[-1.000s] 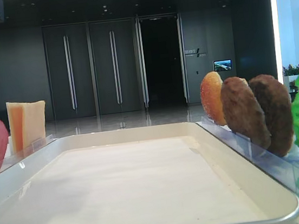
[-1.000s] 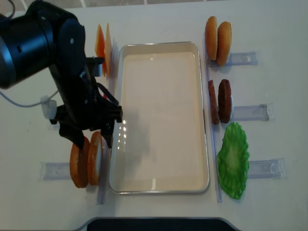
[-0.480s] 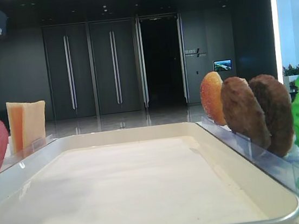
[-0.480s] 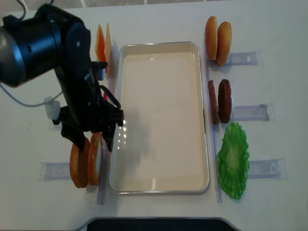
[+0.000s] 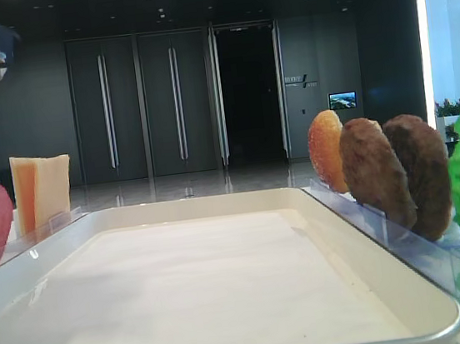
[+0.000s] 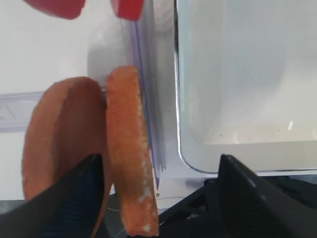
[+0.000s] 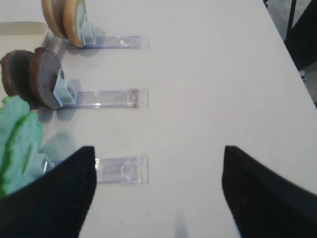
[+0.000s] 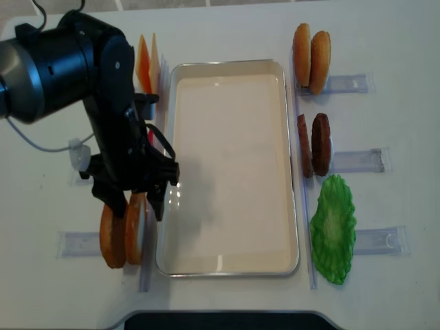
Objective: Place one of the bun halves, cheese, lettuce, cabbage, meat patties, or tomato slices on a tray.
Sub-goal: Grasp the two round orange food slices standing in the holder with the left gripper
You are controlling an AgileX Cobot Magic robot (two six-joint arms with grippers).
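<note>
At the lower left of the overhead view, the left pincer (image 8: 133, 201) hung spread wide over the inner of two bun halves (image 8: 135, 227), one finger on each side, not gripping. Right of it lay the tray (image 8: 232, 66). Farther up stood the cheese (image 8: 147, 64). In its own wrist view the right pincer (image 7: 156, 191) gaped wide above the worktop (image 7: 208, 94), holding nothing.

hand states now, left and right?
Left hand: open, straddling a bun half, not gripping it.
Right hand: open, empty.
</note>
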